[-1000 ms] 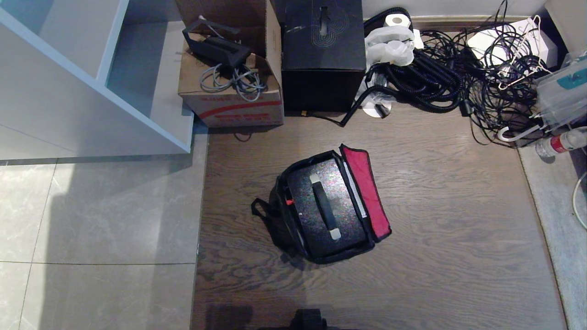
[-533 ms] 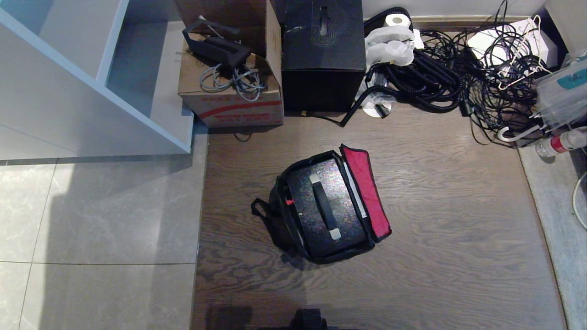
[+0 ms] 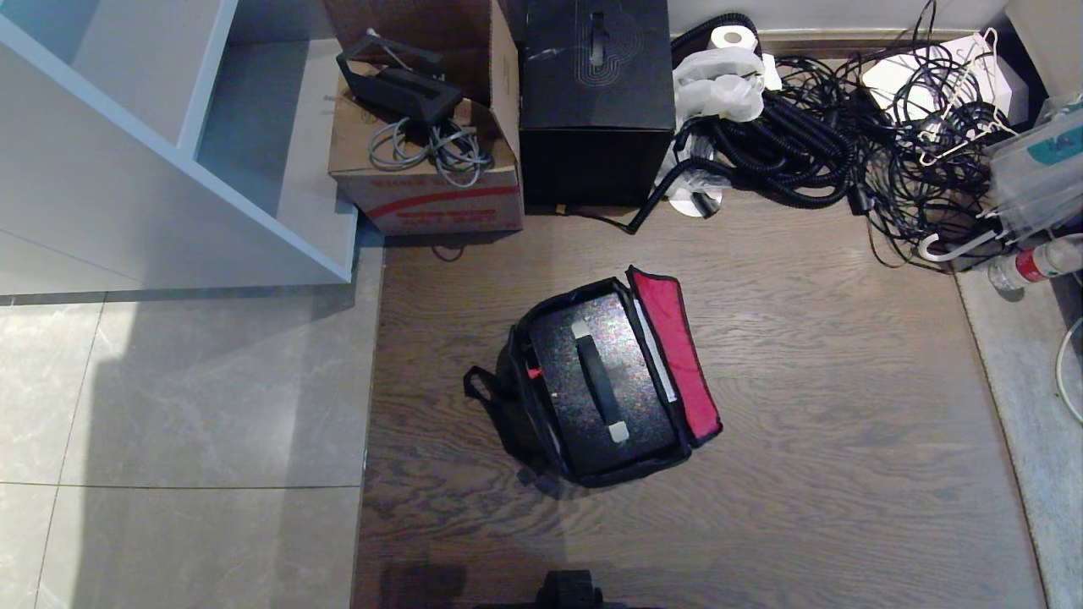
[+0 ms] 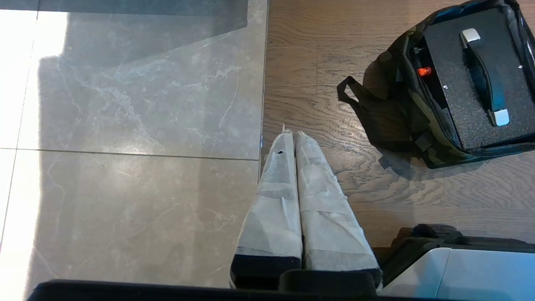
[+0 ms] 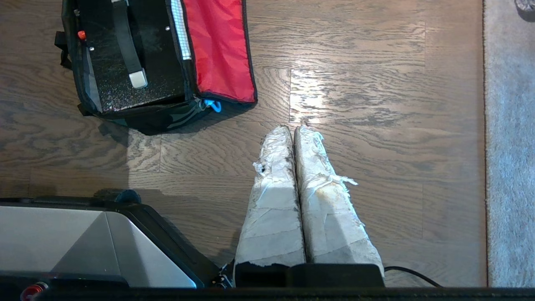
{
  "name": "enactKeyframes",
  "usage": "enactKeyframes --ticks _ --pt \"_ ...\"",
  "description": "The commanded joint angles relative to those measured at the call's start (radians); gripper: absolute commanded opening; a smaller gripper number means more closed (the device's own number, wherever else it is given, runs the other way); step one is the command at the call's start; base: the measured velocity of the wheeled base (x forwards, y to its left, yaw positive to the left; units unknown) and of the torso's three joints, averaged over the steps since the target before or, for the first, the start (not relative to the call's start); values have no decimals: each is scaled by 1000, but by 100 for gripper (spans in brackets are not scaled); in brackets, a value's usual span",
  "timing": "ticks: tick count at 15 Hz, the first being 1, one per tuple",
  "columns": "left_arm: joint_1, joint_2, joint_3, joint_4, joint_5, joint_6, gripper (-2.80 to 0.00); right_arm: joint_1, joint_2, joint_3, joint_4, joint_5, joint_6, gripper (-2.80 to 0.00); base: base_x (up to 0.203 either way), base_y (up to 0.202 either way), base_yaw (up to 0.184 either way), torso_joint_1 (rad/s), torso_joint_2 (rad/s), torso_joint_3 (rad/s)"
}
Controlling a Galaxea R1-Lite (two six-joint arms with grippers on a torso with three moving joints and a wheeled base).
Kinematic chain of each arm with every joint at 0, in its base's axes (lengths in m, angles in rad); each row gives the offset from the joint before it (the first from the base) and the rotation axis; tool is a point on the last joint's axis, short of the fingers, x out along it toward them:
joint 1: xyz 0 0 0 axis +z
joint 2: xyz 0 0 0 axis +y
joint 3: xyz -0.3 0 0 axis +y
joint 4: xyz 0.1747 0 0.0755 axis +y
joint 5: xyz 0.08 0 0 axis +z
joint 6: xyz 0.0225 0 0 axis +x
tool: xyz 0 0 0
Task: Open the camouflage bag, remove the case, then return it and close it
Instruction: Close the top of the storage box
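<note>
The camouflage bag (image 3: 508, 406) stands open on the wooden floor in the head view, its lid (image 3: 674, 355) flipped to the right with the red lining up. Inside it sits the case (image 3: 634, 397), speckled grey-black, its black handle (image 3: 597, 376) on top. Neither gripper shows in the head view. In the left wrist view my left gripper (image 4: 294, 133) hangs shut and empty over the floor, well short of the bag (image 4: 401, 113) and case (image 4: 464, 96). My right gripper (image 5: 293, 128) is shut and empty too, off to the side of the bag's lid (image 5: 217, 46) and the case (image 5: 154, 75).
Behind the bag stand a red-striped cardboard box (image 3: 427, 182) and a plain black cube box (image 3: 596, 101). A tangle of black cables (image 3: 846, 127) fills the back right. A white shelf unit (image 3: 169, 152) is at the left, and a grey rug (image 3: 1024, 406) at the right.
</note>
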Motion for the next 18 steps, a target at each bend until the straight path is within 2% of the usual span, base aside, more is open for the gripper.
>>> enactKeyframes --ticks 1,8,18 --pt "0 0 0 0 0 -2 -280 0 5 0 0 1 -1 -280 0 0 0 0 0 0" --pt "0 0 0 0 0 0 -280 0 5 0 0 1 -1 -280 0 0 0 1 4 82" --pt "0 0 0 3 0 10 -280 0 5 0 0 1 -1 -280 0 0 0 0 0 3"
